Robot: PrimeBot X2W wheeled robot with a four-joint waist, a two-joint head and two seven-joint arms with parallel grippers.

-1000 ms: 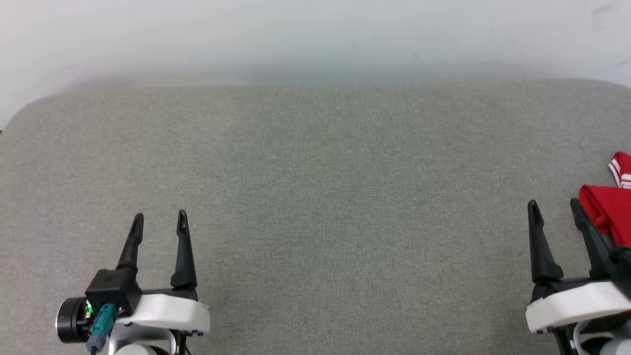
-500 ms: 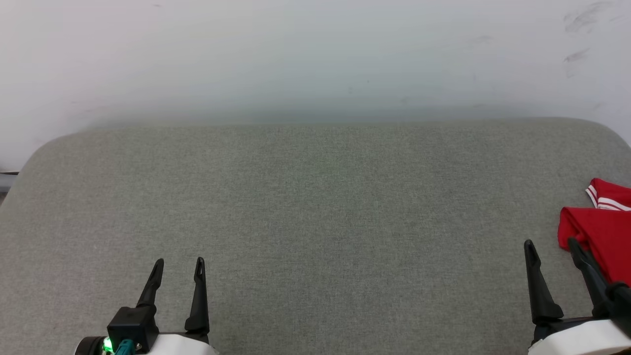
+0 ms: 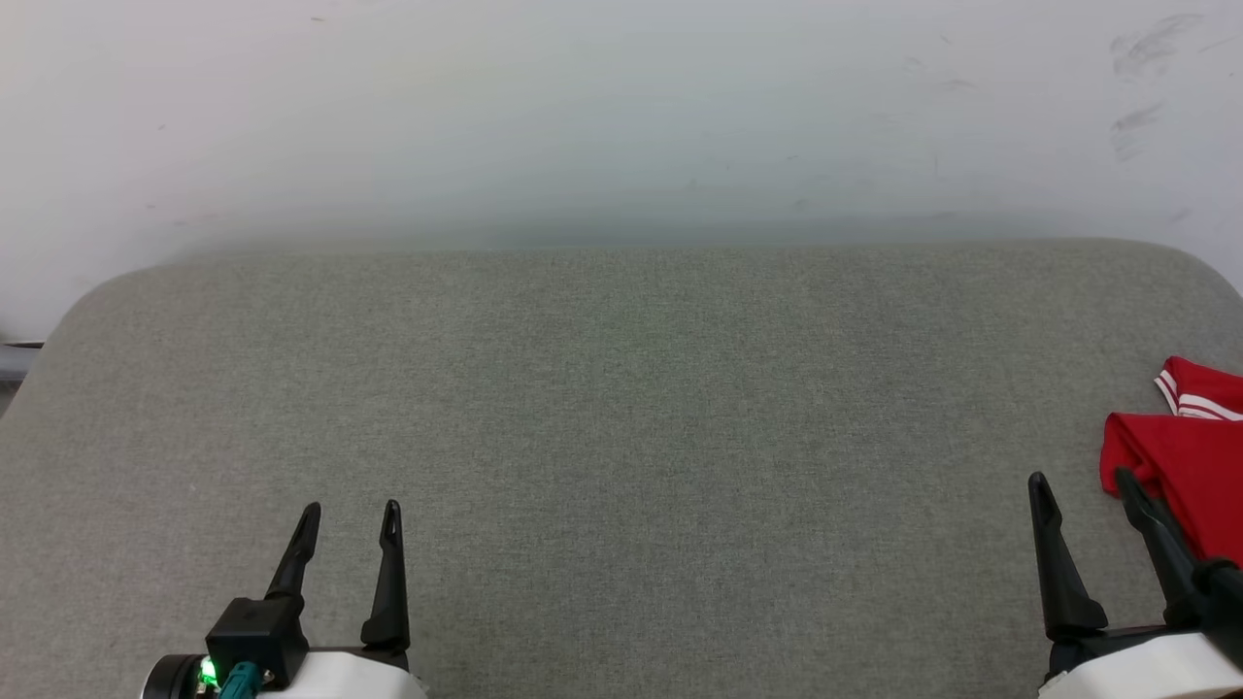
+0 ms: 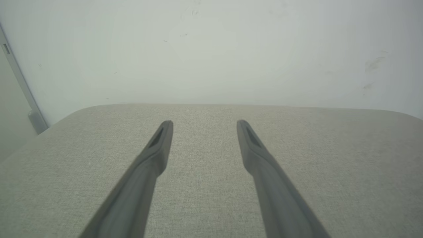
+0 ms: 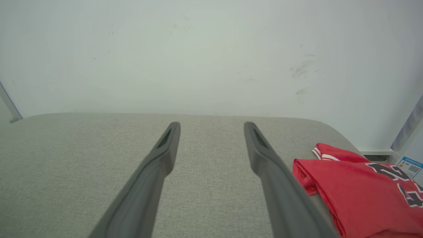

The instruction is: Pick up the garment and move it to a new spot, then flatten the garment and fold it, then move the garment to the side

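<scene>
Grey fabric surface (image 3: 621,437), rounded far corners; scuffed white wall (image 3: 621,107) behind; blue-white QR sticker (image 5: 409,166).

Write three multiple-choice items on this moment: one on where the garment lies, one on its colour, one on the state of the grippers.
1. Where on the grey padded surface does the garment lie?
A. at the right edge, beside the right gripper
B. in the middle
C. at the far left corner

2. What is the garment's main colour?
A. blue
B. red
C. green

3. How do the left gripper and the right gripper stand?
A. both open, holding nothing
B. both shut on the garment
C. left shut, right open

Answers:
1 A: the cloth shows at the head view's right edge, next to that gripper.
2 B: the cloth is red with white striped trim.
3 A: in both wrist views the jaws stand apart with bare surface between them.
</scene>
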